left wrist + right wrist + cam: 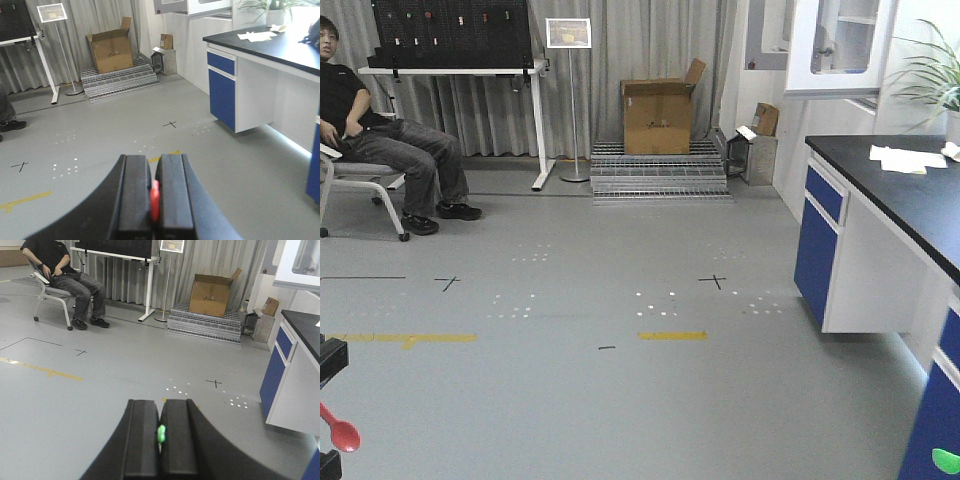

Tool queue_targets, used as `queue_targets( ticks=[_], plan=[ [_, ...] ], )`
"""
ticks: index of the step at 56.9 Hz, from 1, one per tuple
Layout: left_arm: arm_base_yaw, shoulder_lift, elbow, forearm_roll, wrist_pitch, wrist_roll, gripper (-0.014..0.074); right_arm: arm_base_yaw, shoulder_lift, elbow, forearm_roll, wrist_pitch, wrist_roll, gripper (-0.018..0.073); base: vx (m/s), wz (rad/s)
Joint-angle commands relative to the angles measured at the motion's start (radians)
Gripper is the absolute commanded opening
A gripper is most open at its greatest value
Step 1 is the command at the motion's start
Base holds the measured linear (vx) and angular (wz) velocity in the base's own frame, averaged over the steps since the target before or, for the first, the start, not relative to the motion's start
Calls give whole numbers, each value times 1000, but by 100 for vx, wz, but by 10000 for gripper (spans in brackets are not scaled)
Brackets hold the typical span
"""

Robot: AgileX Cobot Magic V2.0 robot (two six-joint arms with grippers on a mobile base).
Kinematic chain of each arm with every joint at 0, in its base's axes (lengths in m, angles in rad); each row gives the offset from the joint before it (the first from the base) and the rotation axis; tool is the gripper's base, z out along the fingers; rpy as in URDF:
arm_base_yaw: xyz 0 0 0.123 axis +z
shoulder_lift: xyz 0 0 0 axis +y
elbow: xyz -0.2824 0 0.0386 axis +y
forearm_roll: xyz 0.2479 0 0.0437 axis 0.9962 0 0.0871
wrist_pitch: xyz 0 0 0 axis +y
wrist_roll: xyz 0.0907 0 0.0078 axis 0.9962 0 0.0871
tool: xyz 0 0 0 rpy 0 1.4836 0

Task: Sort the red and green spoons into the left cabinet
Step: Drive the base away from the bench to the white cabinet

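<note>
The left gripper (154,162) is clenching the red spoon (155,201), a red sliver showing in the narrow gap between its black fingers (134,195). In the front view the spoon's bowl is hanging at the near left edge, above the grey floor (620,400). The right gripper (161,405) is pinching the green spoon (161,434) the same way, and its green bowl is showing at the near right corner, in front of the blue-fronted counter (817,255). Far off, a cardboard box (658,115) is sitting on metal steps (660,175), and a person (380,130) is sitting on a chair at the far left
</note>
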Motion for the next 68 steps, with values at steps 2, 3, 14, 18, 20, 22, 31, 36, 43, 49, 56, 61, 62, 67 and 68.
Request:
queue_targets(
  ticks=[2, 3, 14, 18, 20, 22, 31, 36, 43, 49, 56, 61, 62, 67, 68],
  plan=[
    [-7, -6, -30, -13, -62, -4, -5, -2, 3, -32, 5, -85, -2, -3, 63, 6],
    [-7, -6, -30, -13, -62, -4, -5, -2, 3, -32, 5, -85, -2, -3, 64, 6],
    [-7, -6, -30, -13, -61, -4, -5, -2, 3, -32, 5, -82, -2, -3, 64, 5],
    [-7, -6, -30, -13, -61, -4, -5, -2, 3, -32, 5, -82, -2, -3, 66, 3],
    [-7, -6, -30, -13, -61, -4, -5, -2, 3, -32, 5, -82, -2, -3, 66, 2],
    [-7, -6, -30, -13, -61, -4, -5, -2, 3, -32, 5, -83, -2, -3, 66, 1],
    [-7, -6, -30, -13, -61, -4, -5, -2, 3, -32, 5, -82, -2, -3, 66, -1],
    [-7, -6, -30, -13, -61, -4, -5, -2, 3, -32, 5, -82, -2, -3, 66, -3],
    [-7, -6, -30, -13, -56, -4, -5, -2, 3, -32, 5, -82, -2, -3, 65, -7],
    [-7, -6, -30, -13, -58, -4, -5, -2, 3, -32, 5, -82, -2, -3, 63, -8],
    [-7, -6, -30, -13, -58, -4, -5, -2, 3, -32, 5, -83, -2, -3, 63, -6],
    [-7, -6, -30, -13, -56, -4, -5, -2, 3, -32, 5, -82, -2, -3, 62, -2],
    [-7, -6, -30, -13, -56, -4, -5, -2, 3, -32, 5, -82, -2, -3, 63, 0],
    [-7, -6, -30, -13, -62, -4, -5, -2, 3, -32, 5, -83, -2, -3, 63, 2],
    [-7, -6, -30, -13, -62, -4, -5, -2, 3, -32, 5, -83, -2, -3, 63, 3]
  ],
)
